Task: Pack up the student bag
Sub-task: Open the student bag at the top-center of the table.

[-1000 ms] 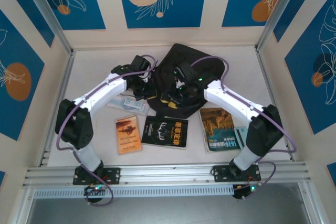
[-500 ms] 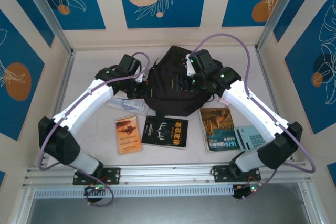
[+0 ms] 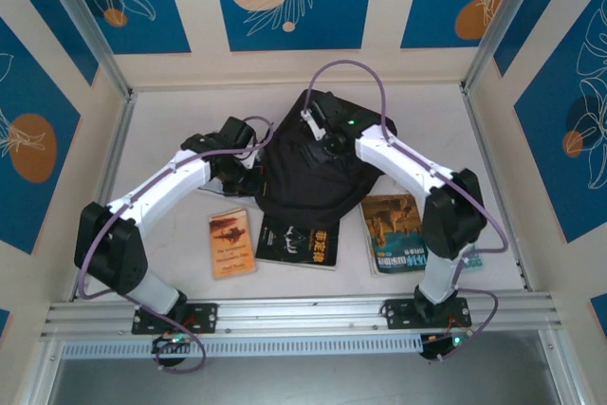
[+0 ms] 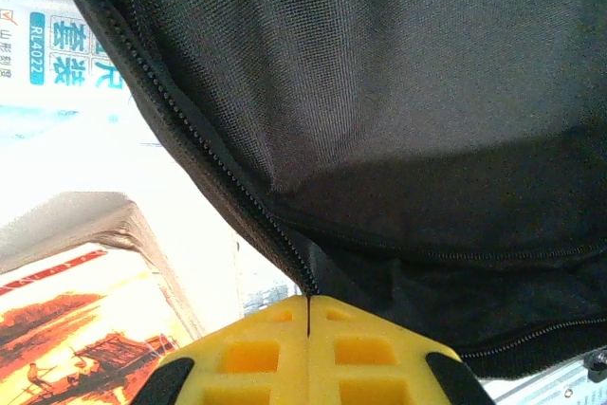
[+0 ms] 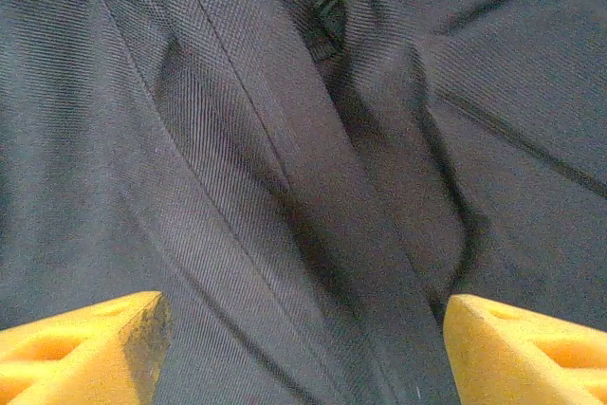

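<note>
**A:** The student bag (image 3: 318,177) is spread soft and black across the far middle of the table (image 3: 432,125). Its near edge meets a black book (image 3: 299,246).

**B:** And the left jaws?

**A:** They are pressed fully together at the bag's left side, and the zip edge (image 4: 201,154) is caught between them. An orange book (image 3: 231,242) is seen just beside.

**B:** The right jaws?

**A:** They are held wide apart over the bag's top fabric. Nothing is gripped, and dark cloth is seen beneath them.
</note>
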Motion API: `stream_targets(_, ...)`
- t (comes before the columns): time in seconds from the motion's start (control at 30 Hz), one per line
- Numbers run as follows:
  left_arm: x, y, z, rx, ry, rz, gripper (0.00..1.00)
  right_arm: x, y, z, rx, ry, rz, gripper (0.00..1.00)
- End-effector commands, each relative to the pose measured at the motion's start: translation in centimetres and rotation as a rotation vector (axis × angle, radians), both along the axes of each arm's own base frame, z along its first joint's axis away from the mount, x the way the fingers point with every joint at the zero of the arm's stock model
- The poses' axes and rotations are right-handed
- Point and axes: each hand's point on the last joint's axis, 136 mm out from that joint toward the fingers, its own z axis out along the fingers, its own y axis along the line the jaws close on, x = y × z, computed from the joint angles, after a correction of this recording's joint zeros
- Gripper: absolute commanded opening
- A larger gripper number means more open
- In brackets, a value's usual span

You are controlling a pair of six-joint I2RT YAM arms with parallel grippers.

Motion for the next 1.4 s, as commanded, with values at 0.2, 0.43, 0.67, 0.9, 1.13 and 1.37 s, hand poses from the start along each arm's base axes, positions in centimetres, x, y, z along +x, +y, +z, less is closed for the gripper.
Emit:
stream_targets(0.2, 0.8, 0.9, -0.2, 0.029, -0.031, 0.023, 0.0, 4.6, -0.8, -4.0, -0.048, 0.025, -0.05, 0.57)
stream_targets(0.43, 1.3, 1.2, 0.5, 0.044, -0.054, 0.031, 0.0, 6.0, -1.8, -3.5, -0.025, 0.037, -0.105, 0.0)
stream_targets(0.67, 2.3, 1.7, 1.4, 0.064, -0.088, 0.046, 0.0, 5.0, -1.7, 3.1, 0.095, -0.032, -0.051, 0.0)
stream_targets(0.9, 2.0, 3.0, 0.9, 0.114, -0.097, 0.042, 0.0, 4.3, -3.0, 8.0, 0.321, -0.012, -0.022, 0.0)
stream_targets(1.13, 2.3, 3.6, 1.2, 0.119, -0.111, 0.047, 0.0, 3.7, -4.2, 9.8, 0.554, 0.08, -0.051, 0.0)
stream_targets(1.37, 2.6, 2.6, 2.1, 0.053, -0.109, 0.043, 0.19, 2.8, -2.9, 12.3, 0.809, 0.213, -0.03, 0.0)
